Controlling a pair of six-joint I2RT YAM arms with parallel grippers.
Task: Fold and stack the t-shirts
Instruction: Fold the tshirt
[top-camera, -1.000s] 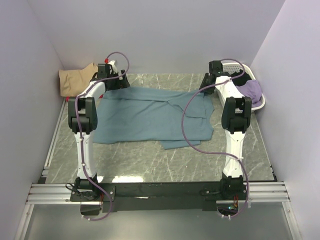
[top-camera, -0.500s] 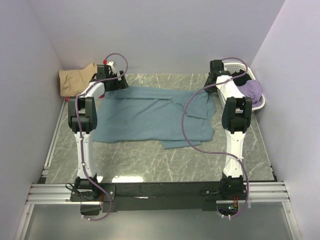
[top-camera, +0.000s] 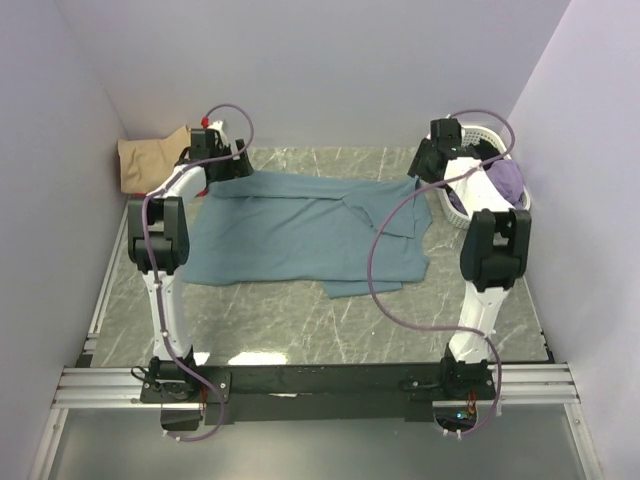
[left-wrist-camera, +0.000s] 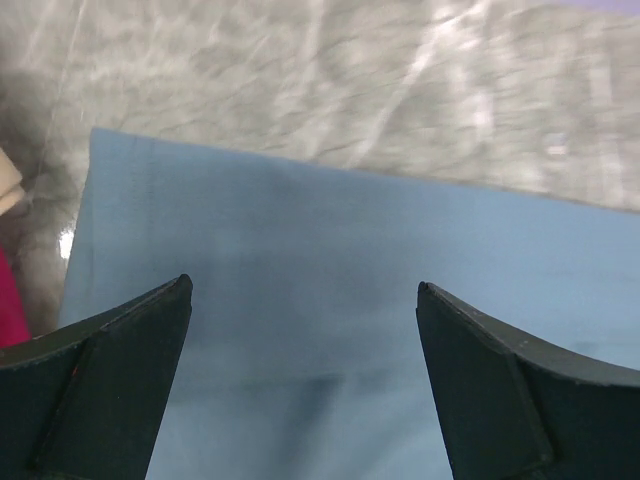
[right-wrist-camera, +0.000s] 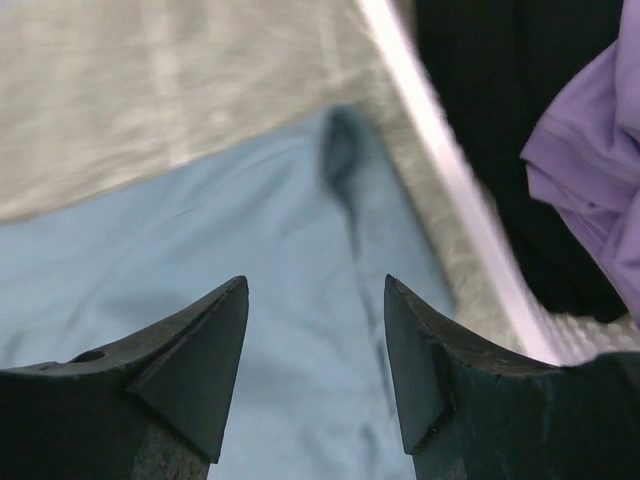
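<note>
Toward the far edge of the table (top-camera: 300, 330): spread wide on the left gripper (left-wrist-camera: 302, 290) and parted on the right gripper (right-wrist-camera: 315, 285), with nothing pinched by either, each poised above a far corner of the teal-blue t-shirt (top-camera: 300, 230) laid across mid-table, with the tan t-shirt (top-camera: 150, 160) at the far-left corner. Liable to snag the white basket (right-wrist-camera: 455, 170) rim just beside the right-hand corner, or to catch only one layer where the cloth overlaps. Wrists pitched down, forearms reaching far, elbows raised, bases bolted at the near edge.
</note>
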